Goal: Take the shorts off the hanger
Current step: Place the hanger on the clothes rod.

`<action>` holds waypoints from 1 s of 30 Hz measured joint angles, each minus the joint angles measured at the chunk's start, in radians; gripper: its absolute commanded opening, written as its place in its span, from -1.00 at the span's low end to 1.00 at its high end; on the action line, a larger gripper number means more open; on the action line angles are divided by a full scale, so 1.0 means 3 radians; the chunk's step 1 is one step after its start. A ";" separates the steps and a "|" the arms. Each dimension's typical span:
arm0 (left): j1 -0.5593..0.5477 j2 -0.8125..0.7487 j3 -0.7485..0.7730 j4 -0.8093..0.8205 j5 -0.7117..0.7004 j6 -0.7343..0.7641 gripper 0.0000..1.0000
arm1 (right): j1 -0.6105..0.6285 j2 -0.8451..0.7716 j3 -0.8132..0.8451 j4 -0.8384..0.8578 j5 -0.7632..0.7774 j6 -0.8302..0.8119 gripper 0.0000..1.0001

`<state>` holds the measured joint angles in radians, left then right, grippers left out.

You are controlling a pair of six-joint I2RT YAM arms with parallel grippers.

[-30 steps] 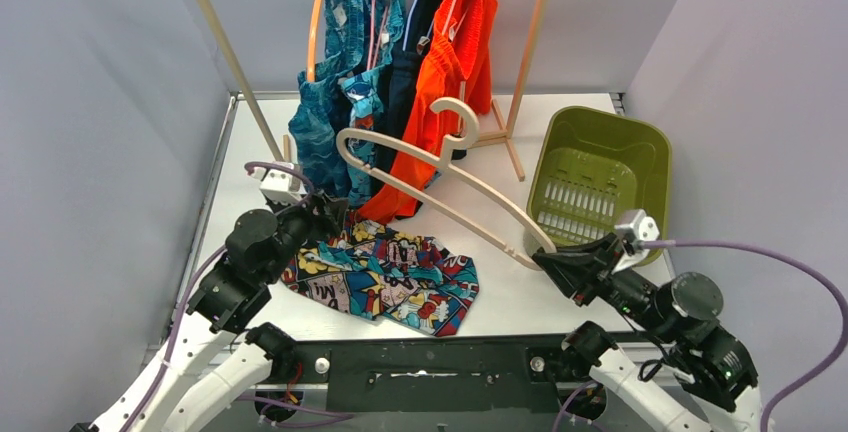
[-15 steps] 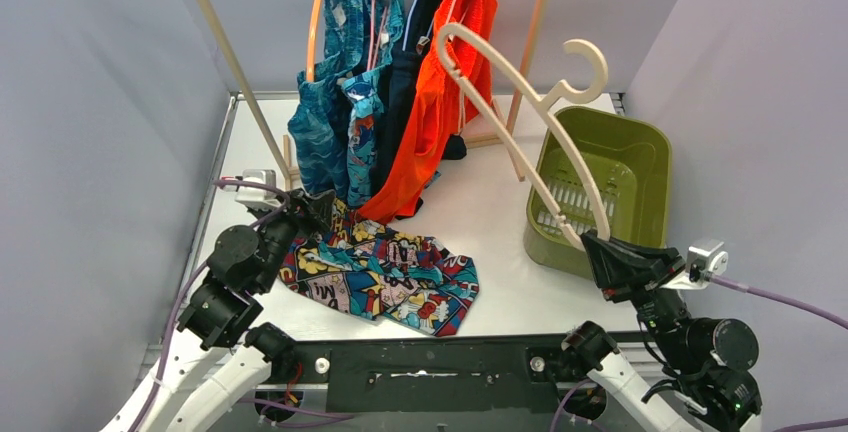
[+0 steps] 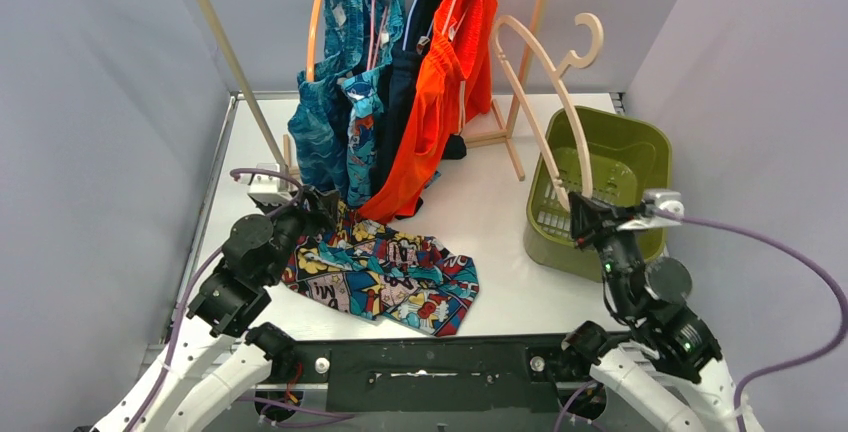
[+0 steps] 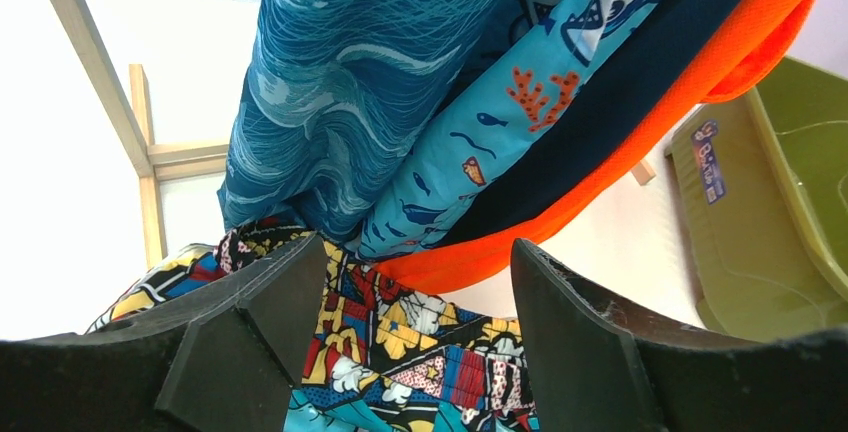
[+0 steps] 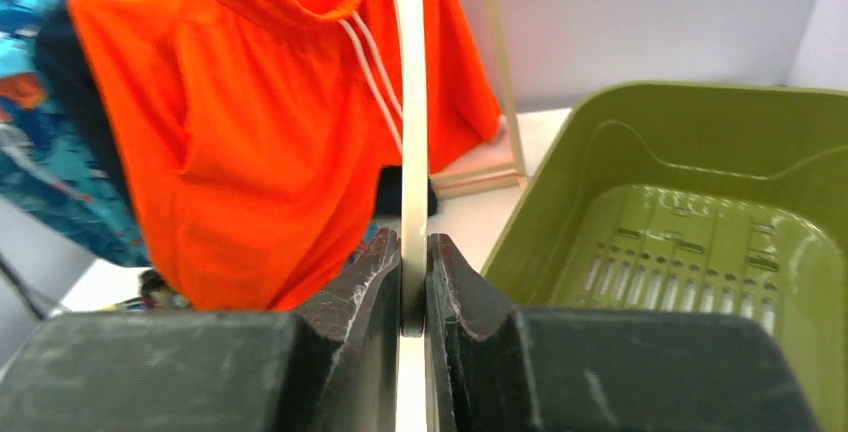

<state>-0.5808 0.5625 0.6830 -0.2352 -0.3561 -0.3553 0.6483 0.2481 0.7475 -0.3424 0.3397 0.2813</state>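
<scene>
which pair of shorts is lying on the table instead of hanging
The multicolour comic-print pair, spread flat on the table beside the left gripper; the rest hang on the rack.

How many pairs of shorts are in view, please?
5. Four hang on the rack: teal print, turquoise cartoon-print, navy and orange-red. The multicolour pair lies on the table. More may hide between them.

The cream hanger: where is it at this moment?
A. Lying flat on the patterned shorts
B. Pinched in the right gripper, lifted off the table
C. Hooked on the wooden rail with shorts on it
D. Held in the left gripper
B: the right wrist view shows the right gripper shut on the cream hanger, which stands bare and upright beside the green basket.
</scene>
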 measured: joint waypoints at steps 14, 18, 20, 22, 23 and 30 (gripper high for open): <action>0.0000 0.0425 0.0000 -0.0112 -0.0031 0.0038 0.37 | 0.0000 0.2004 0.1251 -0.0043 0.0554 -0.0371 -1.00; 0.0000 0.0376 0.0000 -0.0126 -0.0057 0.0066 0.38 | 0.0001 0.2253 0.1598 -0.0051 0.0566 -0.0462 -1.00; 0.0000 0.0322 -0.0003 -0.0142 -0.0081 0.0088 0.39 | 0.0001 0.2366 0.1775 -0.0057 0.0566 -0.0495 -1.00; 0.0000 0.0256 -0.0019 -0.0154 -0.0107 0.0100 0.40 | 0.0001 0.2469 0.1935 -0.0069 0.0565 -0.0532 -1.00; 0.0000 0.0233 -0.0029 -0.0158 -0.0116 0.0104 0.40 | 0.0001 0.2528 0.2027 -0.0075 0.0565 -0.0554 -1.00; 0.0028 0.0135 -0.0116 -0.0209 -0.0203 0.0167 0.40 | 0.0004 0.3028 0.2681 -0.0267 0.0579 -0.0642 -1.00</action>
<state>-0.5724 0.6029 0.6483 -0.2977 -0.4171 -0.3054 0.6495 1.1564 1.5517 -0.4225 0.5133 0.0887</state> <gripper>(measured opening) 0.699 0.103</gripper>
